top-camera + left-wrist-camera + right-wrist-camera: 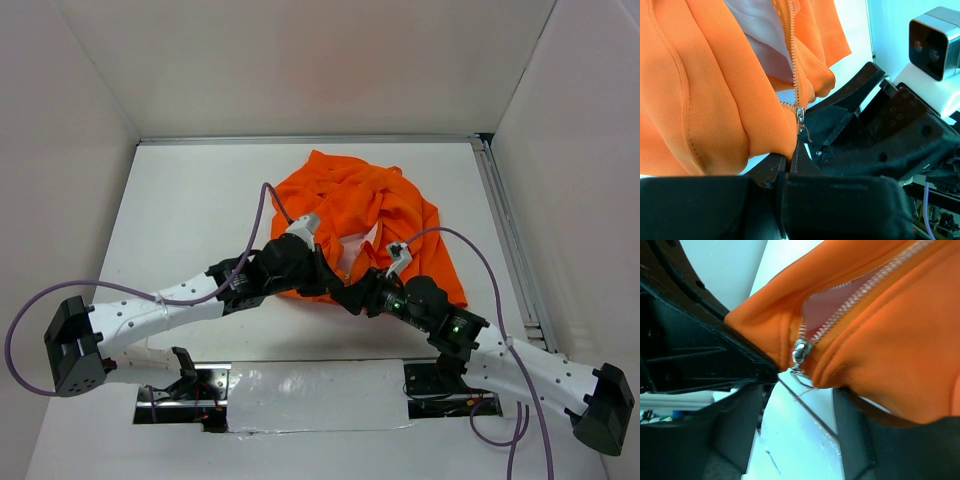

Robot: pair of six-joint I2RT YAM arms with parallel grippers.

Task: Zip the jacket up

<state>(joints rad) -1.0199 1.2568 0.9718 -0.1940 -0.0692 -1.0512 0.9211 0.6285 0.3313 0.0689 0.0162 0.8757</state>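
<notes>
While the overhead view gives only a crumpled orange jacket heaped toward the back middle of the white table, with both arms meeting at its near hem, the wrist cameras show the detail at that hem. The left claw, seen from its own camera, is pinched tight on a fold of the jacket just under the foot of the zipper. The silver slider sits right above the pinch, at the bottom of the teeth, and pale lining shows where the front gapes higher up. The right claw appears from its own camera with its fingers apart, one on each side of the slider and slightly below it, clamped on nothing, and orange cloth drapes over one of them. The two claws crowd each other closely at the hem. From above, wide table surface lies left of the jacket, while its right side comes near the metal rail, and white walls close in left, right and behind
</notes>
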